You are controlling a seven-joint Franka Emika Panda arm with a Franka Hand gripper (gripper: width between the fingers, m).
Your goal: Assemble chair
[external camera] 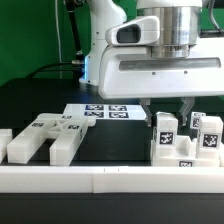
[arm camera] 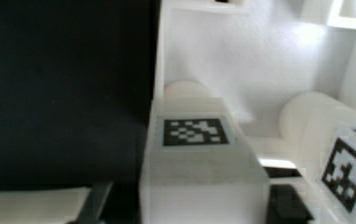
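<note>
My gripper (external camera: 169,116) hangs over the chair pieces at the exterior view's right. It is closed, with one finger on each side of the top of an upright white bar (external camera: 165,133) that bears a tag. In the wrist view that bar (arm camera: 196,150) runs between the dark fingers (arm camera: 289,188) and fills the gap of the gripper (arm camera: 201,202). More tagged white blocks (external camera: 207,135) stand right beside the bar, and one shows in the wrist view (arm camera: 344,160). Flat white chair pieces (external camera: 45,137) lie at the exterior view's left.
The marker board (external camera: 100,112) lies flat behind the pieces, in the middle. A long low white border rail (external camera: 100,181) runs along the front. The robot's white base (external camera: 105,40) stands at the back.
</note>
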